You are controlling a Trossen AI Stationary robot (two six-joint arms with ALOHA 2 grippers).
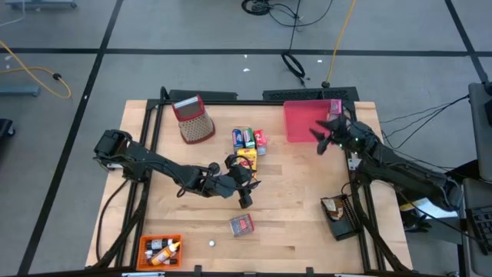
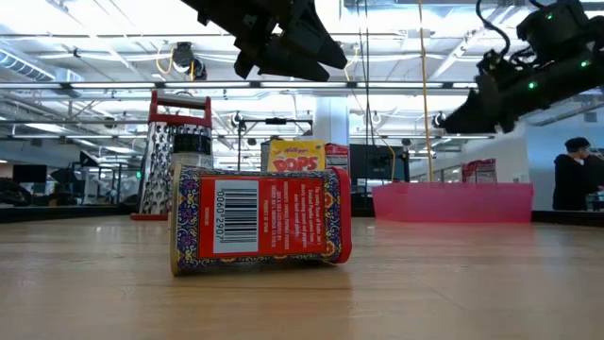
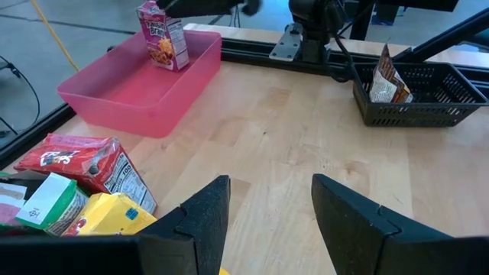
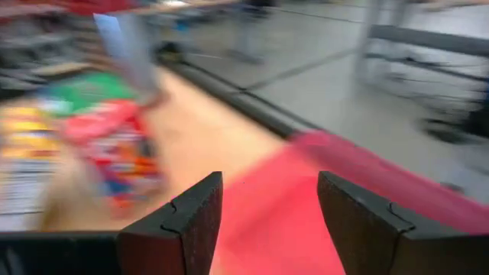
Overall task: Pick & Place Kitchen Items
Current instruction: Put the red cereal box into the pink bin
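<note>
dark jointed arms (cabled, green-lit)

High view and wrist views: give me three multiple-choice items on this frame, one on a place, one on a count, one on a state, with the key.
1. Where does the pink carton stand?
A. in the pink tray
B. in the black basket
C. in the orange tray

2. How many things lie inside the pink tray?
A. none
B. one
C. three

3. How is the red can resting on the table?
A. upright
B. on its side
C. held in the left gripper

Key:
1 A: the left wrist view shows the carton upright at the pink tray's far end.
2 B: only that carton shows in it.
3 B: the low view shows it lying down with the barcode facing the camera; the left gripper is open and empty, and the right gripper is open over the pink tray.
</note>
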